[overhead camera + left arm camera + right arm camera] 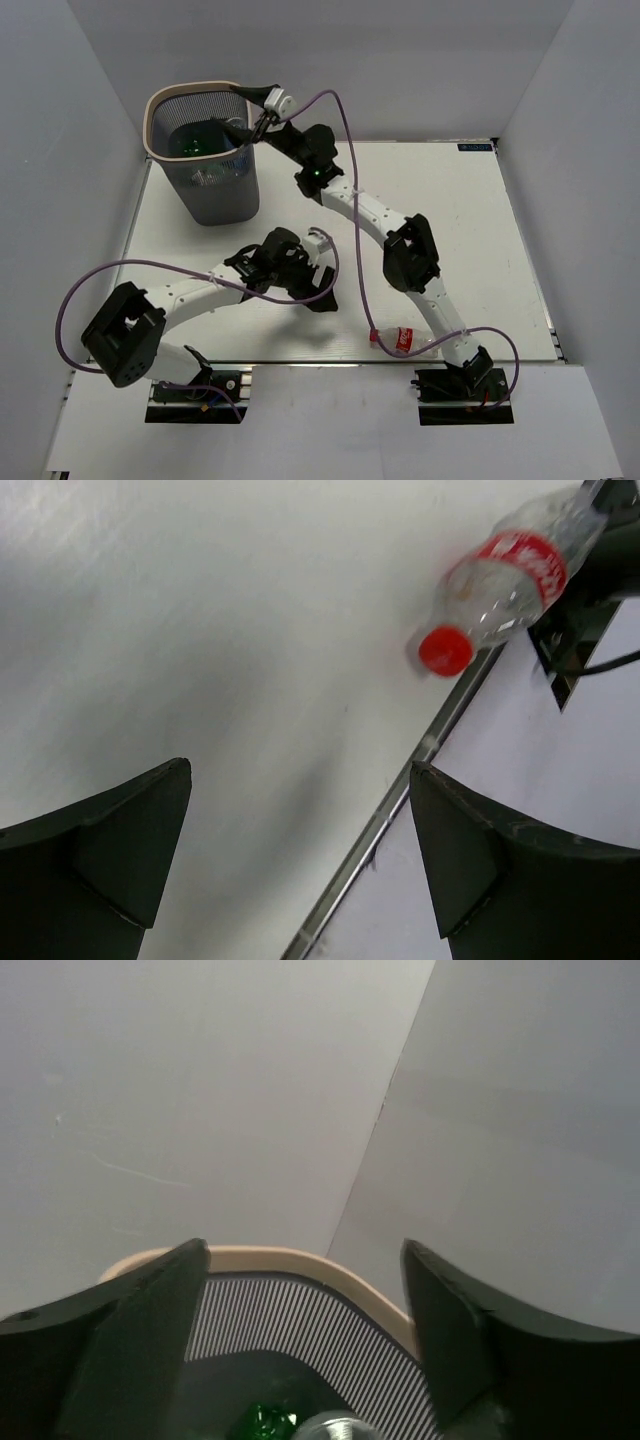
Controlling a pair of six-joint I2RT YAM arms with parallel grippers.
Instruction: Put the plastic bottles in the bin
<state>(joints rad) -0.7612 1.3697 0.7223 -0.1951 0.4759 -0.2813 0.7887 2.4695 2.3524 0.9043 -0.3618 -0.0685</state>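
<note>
The bin point(214, 196), a dark mesh wastebasket with a pale beige rim, stands in the upper left of the top view, at the far left corner of the white table point(455, 230). Green bottles point(197, 140) lie inside it, with something clear and blue beside them that is hard to make out through the mesh. The right gripper point(241, 128) hangs over the bin's right side, just within the rim. In its wrist view the right gripper point(305, 1252) has its fingers spread wide with nothing between them; the bin's rim point(300, 1257) curves across below, and a green bottle point(262, 1422) shows at the bottom edge.

One clear bottle with a red label and red cap point(399, 340) lies on its side at the lower edge of the table, right of centre, close to the right arm's base. The left gripper point(326, 289) sits near the middle of the top view, low over the table. In its own view the left gripper point(300, 775) is also wide and holds nothing, and the red-capped bottle point(510, 575) lies in the upper right, well apart from the fingers.
</note>
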